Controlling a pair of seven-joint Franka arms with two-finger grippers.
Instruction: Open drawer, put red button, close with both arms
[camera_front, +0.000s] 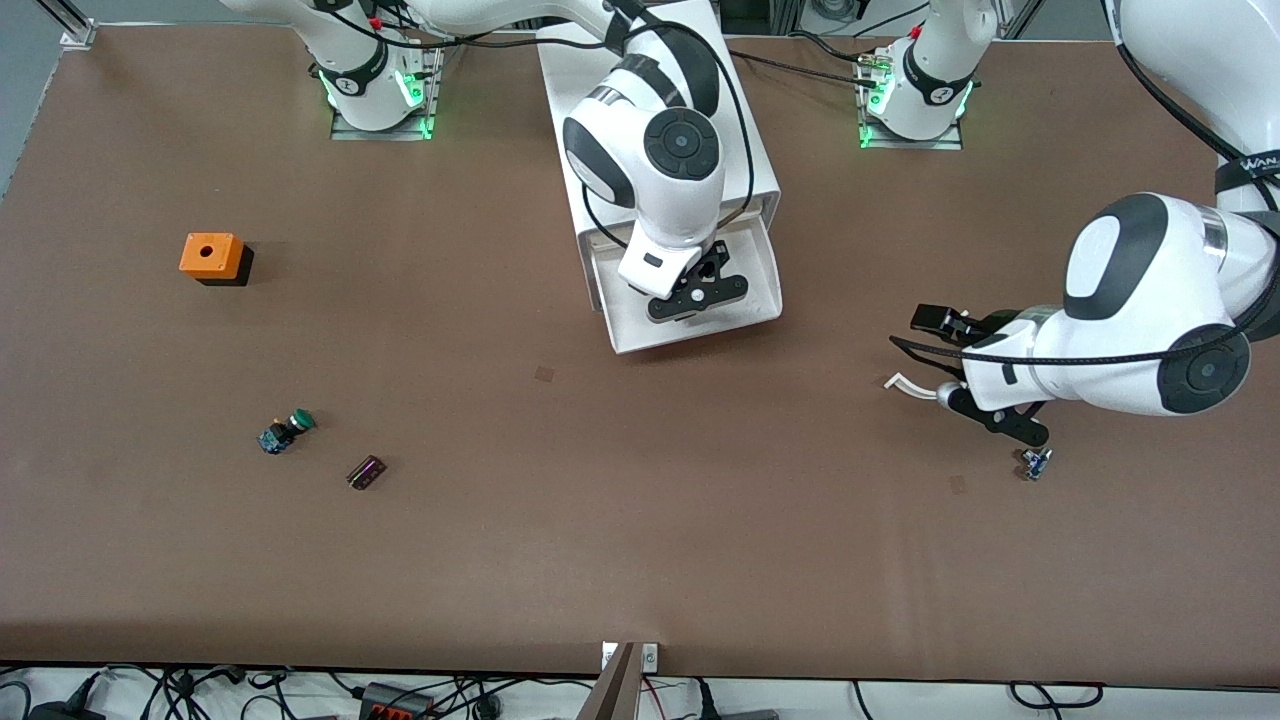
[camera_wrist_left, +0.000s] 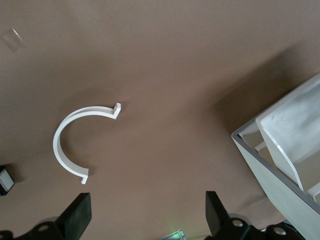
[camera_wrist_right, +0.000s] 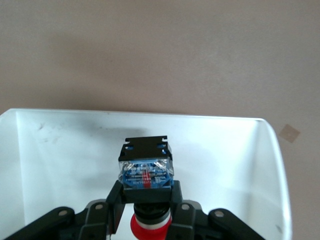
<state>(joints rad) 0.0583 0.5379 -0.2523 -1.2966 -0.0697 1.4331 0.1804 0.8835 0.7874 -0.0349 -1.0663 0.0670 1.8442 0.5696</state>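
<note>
Right gripper (camera_wrist_right: 147, 207), frame centre, pinches the button (camera_wrist_right: 146, 170) by its neck over the drawer (camera_front: 765, 270); light, rigid, probably roll-prone. Left gripper (camera_wrist_left: 147, 217) moves, open.

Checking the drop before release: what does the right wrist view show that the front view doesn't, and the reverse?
Right wrist only: the red button gripped in the right gripper, blue base down, red cap up, above the drawer floor.

Front only: the cabinet, the left gripper open over the table beside a white C-shaped clip, the green button and the orange box.

Both: the open drawer with the right gripper over it.
</note>
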